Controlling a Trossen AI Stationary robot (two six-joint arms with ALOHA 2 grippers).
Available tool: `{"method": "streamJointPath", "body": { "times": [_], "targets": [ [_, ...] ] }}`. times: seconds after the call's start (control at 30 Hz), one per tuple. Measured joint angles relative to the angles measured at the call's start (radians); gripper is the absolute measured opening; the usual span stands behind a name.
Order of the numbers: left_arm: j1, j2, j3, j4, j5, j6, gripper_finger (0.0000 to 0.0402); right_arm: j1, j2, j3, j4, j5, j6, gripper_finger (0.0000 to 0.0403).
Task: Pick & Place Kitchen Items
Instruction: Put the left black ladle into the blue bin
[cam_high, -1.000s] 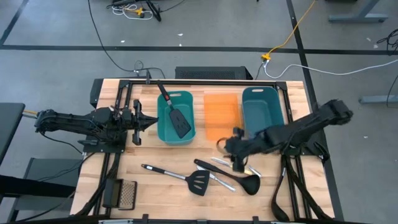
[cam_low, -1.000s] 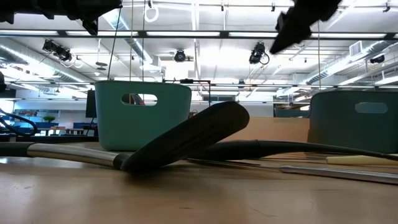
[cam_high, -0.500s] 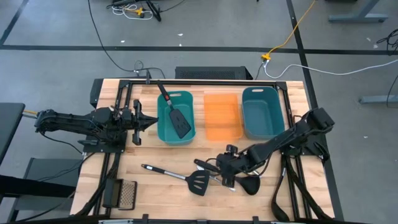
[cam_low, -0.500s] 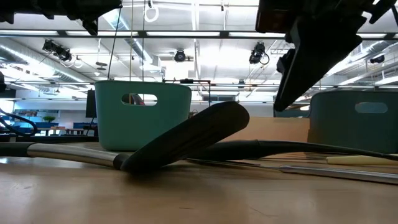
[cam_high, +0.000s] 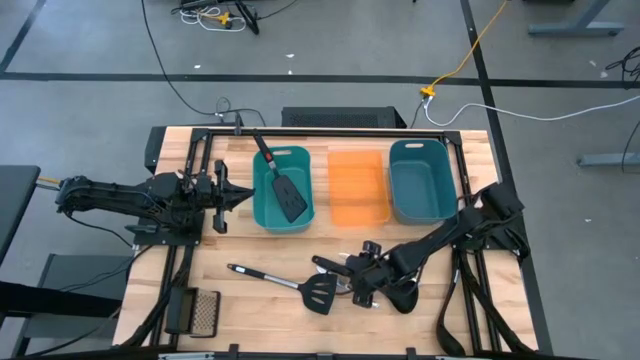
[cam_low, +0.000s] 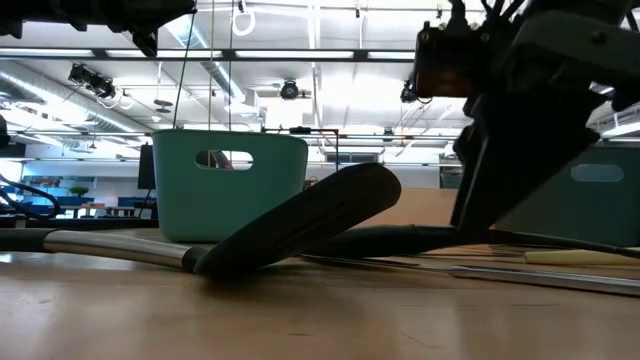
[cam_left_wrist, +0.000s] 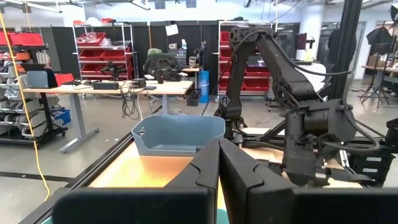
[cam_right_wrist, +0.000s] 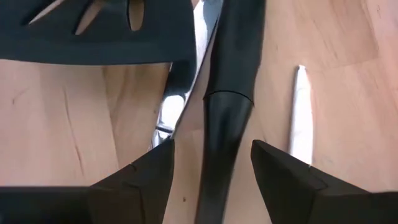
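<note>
My right gripper (cam_high: 358, 284) is open and low over the table, its fingers on either side of the black ladle's handle (cam_right_wrist: 227, 93) without touching it. The ladle's bowl (cam_high: 402, 298) rests on the table. A black slotted spatula (cam_high: 318, 293) lies on the table beside it, and its head also shows in the right wrist view (cam_right_wrist: 106, 31). Silver knives (cam_right_wrist: 302, 118) lie by the handle. A second black spatula (cam_high: 284, 192) leans in the teal bin (cam_high: 262, 212). My left gripper (cam_high: 224, 196) is shut and empty, held left of that bin. The yellow-handled knife shows in the low view.
An orange bin (cam_high: 358, 188) and a blue-teal bin (cam_high: 422, 180) stand right of the teal bin along the far side. A mesh grater (cam_high: 203, 310) lies at the near left corner. Bare wood lies between the grater and the spatula.
My right gripper has gone down and toward the table's near-left, from in front of the orange bin to the ladle's handle, where it now stands low with its fingers astride it. The utensils have kept still.
</note>
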Motion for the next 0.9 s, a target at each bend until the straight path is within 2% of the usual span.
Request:
{"method": "streamJointPath", "body": {
  "times": [0.3,0.63,0.9],
  "targets": [
    [0.000,0.000,0.000,0.000,0.000,0.000,0.0014,0.003,0.048,0.000,0.012,0.002,0.008,0.0177],
    [0.000,0.000,0.000,0.000,0.000,0.000,0.0014,0.002,0.048,0.000,0.002,0.000,-0.005,0.0079],
    [0.000,0.000,0.000,0.000,0.000,0.000,0.0014,-0.007,0.041,0.002,-0.020,-0.039,-0.012,0.0078]
  ]
}}
